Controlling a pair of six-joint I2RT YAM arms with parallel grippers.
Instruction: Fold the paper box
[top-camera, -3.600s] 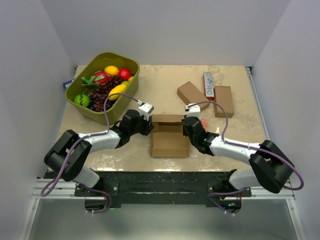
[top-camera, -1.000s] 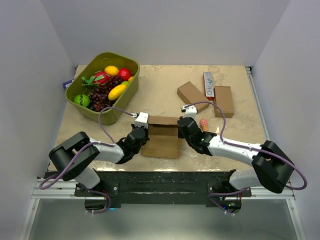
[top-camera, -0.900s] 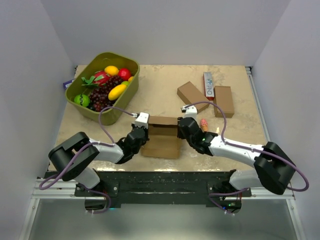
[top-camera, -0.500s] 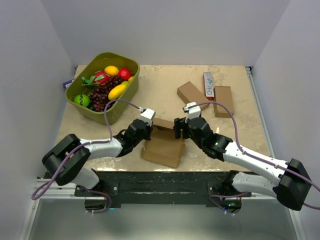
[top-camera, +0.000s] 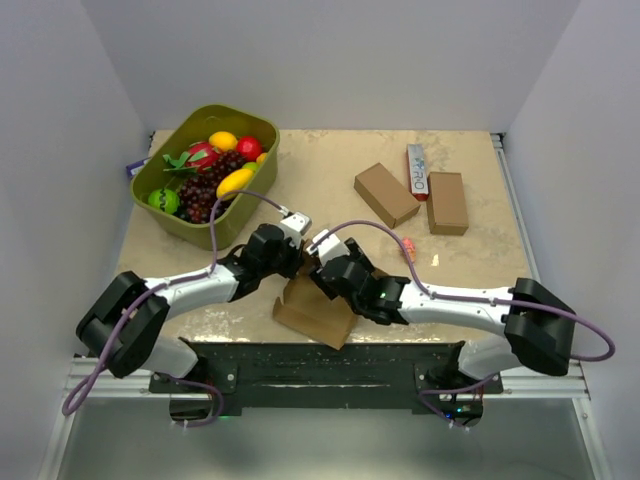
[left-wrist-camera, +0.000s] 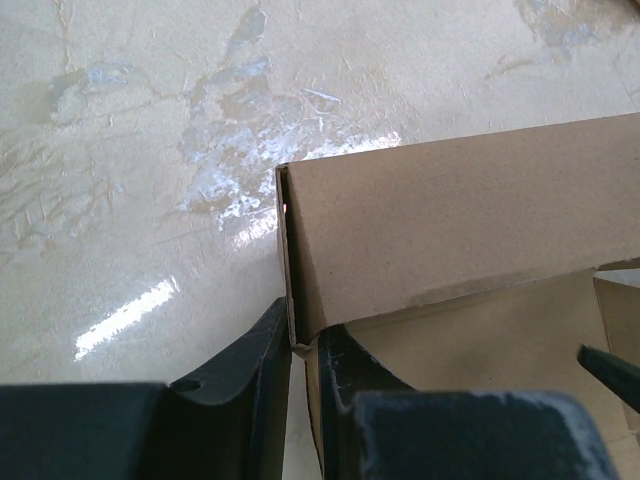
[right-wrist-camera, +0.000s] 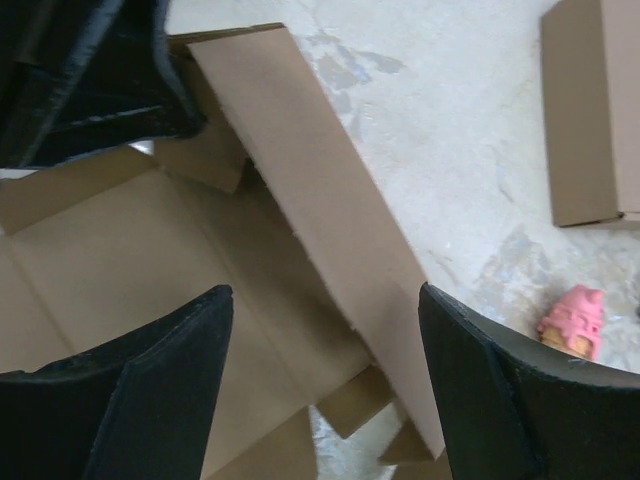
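The paper box (top-camera: 312, 308) is a brown cardboard box lying tilted near the table's front edge, its flaps loose. My left gripper (top-camera: 296, 262) is shut on the box's upper left corner. In the left wrist view the two fingers (left-wrist-camera: 262, 360) pinch a thin upright cardboard wall (left-wrist-camera: 440, 215) between them. My right gripper (top-camera: 322, 283) hangs over the box, open and empty. The right wrist view shows its fingertips (right-wrist-camera: 215, 310) spread above the box's inside (right-wrist-camera: 140, 270) and a long slanted panel (right-wrist-camera: 310, 170). The left gripper (right-wrist-camera: 90, 70) shows dark at the top left of that view.
A green bin (top-camera: 262, 135) of toy fruit stands at the back left. Two plain brown boxes (top-camera: 385, 193) (top-camera: 447, 202) and a white-and-red carton (top-camera: 417, 170) lie at the back right. A small pink toy (top-camera: 407, 247) (right-wrist-camera: 570, 325) lies right of the box.
My right gripper let go of the box's right side, opened, and swung left over the box. The box slid toward the front edge and tilted. The left gripper kept its hold.
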